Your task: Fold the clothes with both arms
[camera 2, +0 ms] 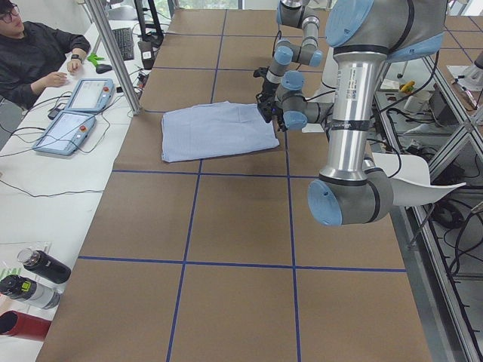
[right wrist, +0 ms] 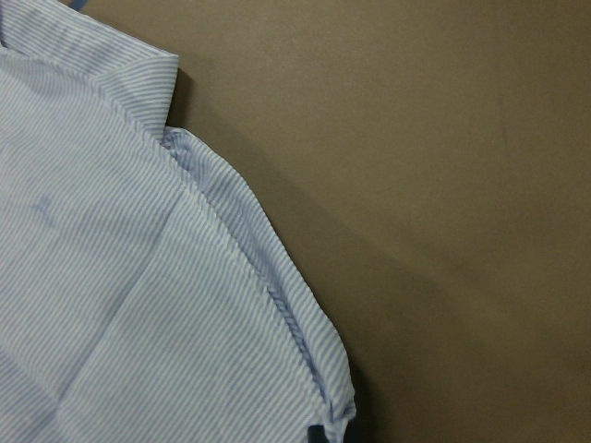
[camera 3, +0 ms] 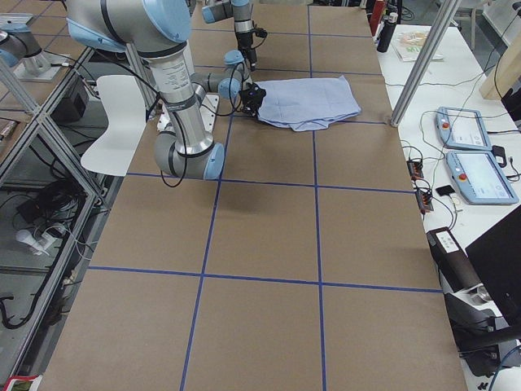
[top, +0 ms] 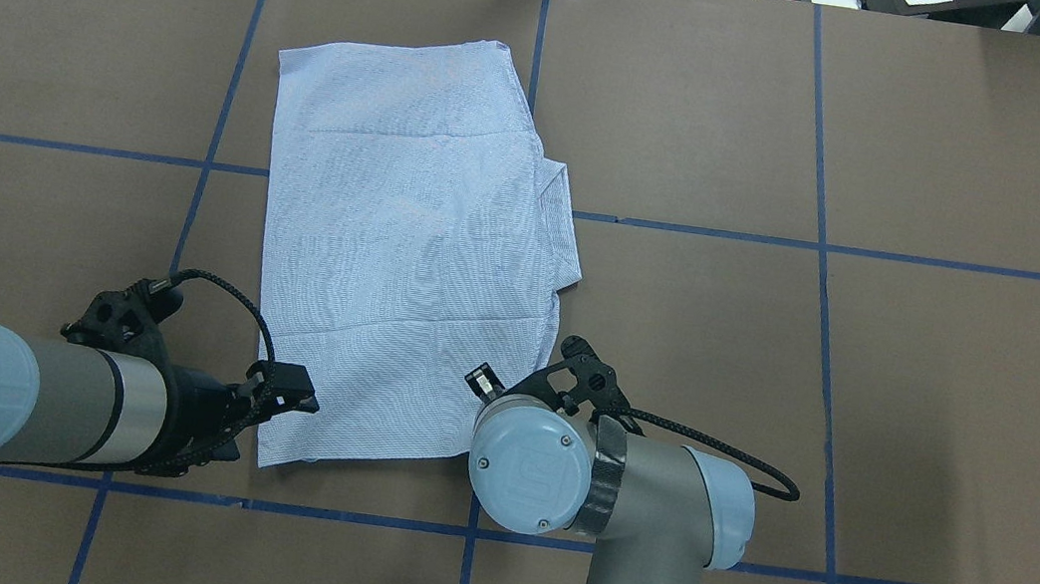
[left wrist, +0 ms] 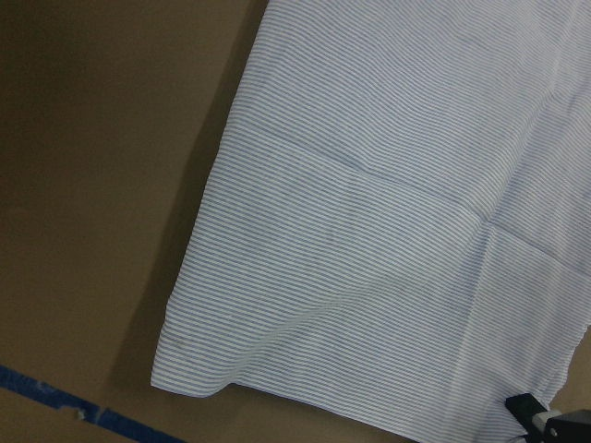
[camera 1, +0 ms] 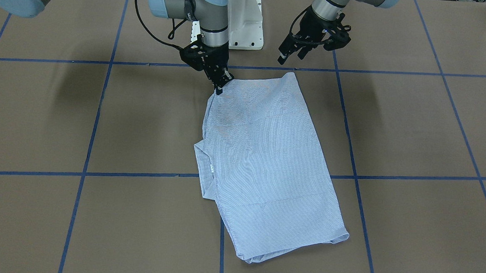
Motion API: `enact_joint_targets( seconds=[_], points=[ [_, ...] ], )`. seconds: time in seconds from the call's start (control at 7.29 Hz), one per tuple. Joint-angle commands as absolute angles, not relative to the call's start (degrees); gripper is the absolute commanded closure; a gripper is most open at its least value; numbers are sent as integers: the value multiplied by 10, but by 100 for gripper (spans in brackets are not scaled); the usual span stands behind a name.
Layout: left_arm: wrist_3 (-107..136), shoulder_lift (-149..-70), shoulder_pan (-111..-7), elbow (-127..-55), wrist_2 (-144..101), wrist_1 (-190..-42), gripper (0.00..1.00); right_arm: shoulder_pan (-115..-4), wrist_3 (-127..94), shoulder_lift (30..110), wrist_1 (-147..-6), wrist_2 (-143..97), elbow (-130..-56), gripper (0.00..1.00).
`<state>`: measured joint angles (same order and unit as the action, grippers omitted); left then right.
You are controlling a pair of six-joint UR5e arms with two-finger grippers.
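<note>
The light blue striped shirt point(camera 1: 262, 153) lies folded into a long rectangle on the brown table, collar point(camera 1: 203, 159) at its side. It also shows in the overhead view point(top: 405, 247). My right gripper point(camera 1: 219, 90) is down at the shirt's near corner with its fingers together, pinching the cloth edge; the right wrist view shows that corner point(right wrist: 337, 406) at its bottom edge. My left gripper point(camera 1: 291, 56) is open and empty, raised just off the shirt's other near corner point(camera 1: 290, 75). The left wrist view looks down on that corner point(left wrist: 185, 369).
The white pedestal base point(camera 1: 245, 26) stands just behind the shirt. Blue tape lines point(camera 1: 353, 157) grid the table. An operator point(camera 2: 30, 53), two teach pendants point(camera 2: 75, 113) and bottles point(camera 2: 34, 279) are along the far side of the table.
</note>
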<state>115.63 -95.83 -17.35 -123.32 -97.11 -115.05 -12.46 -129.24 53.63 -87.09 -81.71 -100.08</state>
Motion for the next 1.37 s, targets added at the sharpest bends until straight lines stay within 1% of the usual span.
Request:
enact_joint_targets(
  seconds=[0.0,0.14,0.27,0.41,0.69,0.82,0.96,1.1,1.23],
  points=[
    [1231,-958,-122,-1217,-922,-1152,0,-127,-1292,540,-871,-817,-1017,100],
    [1266,-961,-117,-1212,-913,-1152,2,-129,-1291,541,-871,-817,-1017,100],
    [1267,-957,-117,-1206,-913,-1151,7,-130,-1291,541,-871,-817,-1017,100],
    [1266,-960,-116,-1183,-913,-1151,11,-131,-1290,542,-871,-817,-1017,100],
    [1260,-961,-122,-1172,-907,-1150,15,-134,-1288,545,-871,-817,-1018,100],
    [1260,-962,-120,-1166,-895,-1150,19,-133,-1288,545,-871,-817,-1017,100],
    [1262,-965,-120,-1160,-894,-1150,34,-133,-1288,545,-871,-817,-1018,100],
    [1262,-965,-119,-1150,-893,-1150,44,-133,-1288,544,-871,-817,-1018,100],
    [1261,-966,-118,-1142,-894,-1151,44,-133,-1288,544,-871,-817,-1020,100]
  ],
)
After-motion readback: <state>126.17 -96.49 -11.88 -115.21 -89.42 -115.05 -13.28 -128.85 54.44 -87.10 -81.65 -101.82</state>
